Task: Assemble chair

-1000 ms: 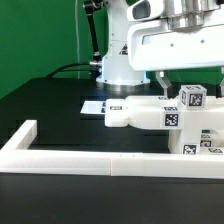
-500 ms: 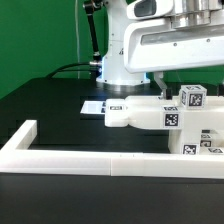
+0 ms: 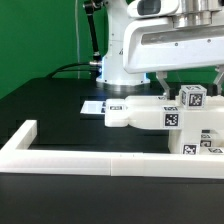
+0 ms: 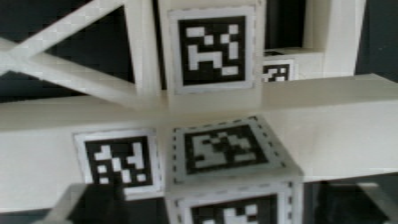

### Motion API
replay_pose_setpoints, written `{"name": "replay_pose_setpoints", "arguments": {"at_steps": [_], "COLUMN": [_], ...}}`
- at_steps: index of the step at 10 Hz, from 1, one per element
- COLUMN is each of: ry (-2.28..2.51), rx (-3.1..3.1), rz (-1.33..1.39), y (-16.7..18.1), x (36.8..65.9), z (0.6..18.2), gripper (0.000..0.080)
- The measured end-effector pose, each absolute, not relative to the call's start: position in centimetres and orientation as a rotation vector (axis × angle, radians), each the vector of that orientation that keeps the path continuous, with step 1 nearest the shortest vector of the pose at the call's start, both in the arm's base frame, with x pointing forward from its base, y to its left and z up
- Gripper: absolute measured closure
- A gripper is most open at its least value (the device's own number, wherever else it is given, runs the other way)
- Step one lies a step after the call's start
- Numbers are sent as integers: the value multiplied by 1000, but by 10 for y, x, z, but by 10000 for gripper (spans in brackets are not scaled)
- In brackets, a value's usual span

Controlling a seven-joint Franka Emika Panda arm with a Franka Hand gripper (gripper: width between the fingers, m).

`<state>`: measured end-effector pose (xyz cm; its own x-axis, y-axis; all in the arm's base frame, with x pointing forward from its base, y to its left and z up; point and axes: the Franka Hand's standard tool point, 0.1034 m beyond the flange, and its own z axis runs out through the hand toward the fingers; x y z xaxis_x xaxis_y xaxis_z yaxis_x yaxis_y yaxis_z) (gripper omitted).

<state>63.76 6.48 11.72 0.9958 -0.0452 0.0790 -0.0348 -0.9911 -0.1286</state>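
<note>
A black tabletop fills the lower part of the scene, with a flat green backdrop behind it and the glossy white robot arm rising from the far side. The chair is nearly finished — its matte-white pieces are joined together toward the exterior view's right. A long rounded piece lies flat there, carrying a black-and-white tag on its end face, and a small tagged cube-like block stands above it, directly under the arm's bulky wrist housing. More tagged white pieces sit just behind the low white border wall, which runs along the near edge and turns a corner at the exterior view's left. The marker board lies flat on the black surface beside the long piece. From the wrist view, everything is very close: a white upright part with a large tag fills the upper middle, with two tagged faces below it and thin white bars crossing at angles. The pieces are already joined, but at this range I cannot say how. The tool is mostly hidden behind the housing, low over the tagged block; its jaws seem to stand on either side of the block, though whether they have actually clamped it I cannot tell. Judging by the joined parts, most of the assembly is already done.
</note>
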Motion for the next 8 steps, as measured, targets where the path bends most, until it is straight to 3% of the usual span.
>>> {"name": "replay_pose_setpoints", "arguments": {"at_steps": [1,2,4,8], "ry": [65,107,162,753], "rx": [-3011,-3009,-3004,-2894], "rz": [-123,-120,-117,-74], "y": [65,65,65,65], "x": [638,638,638,638], "z": [117,117,117,117], "gripper": [436,512,512,512]}}
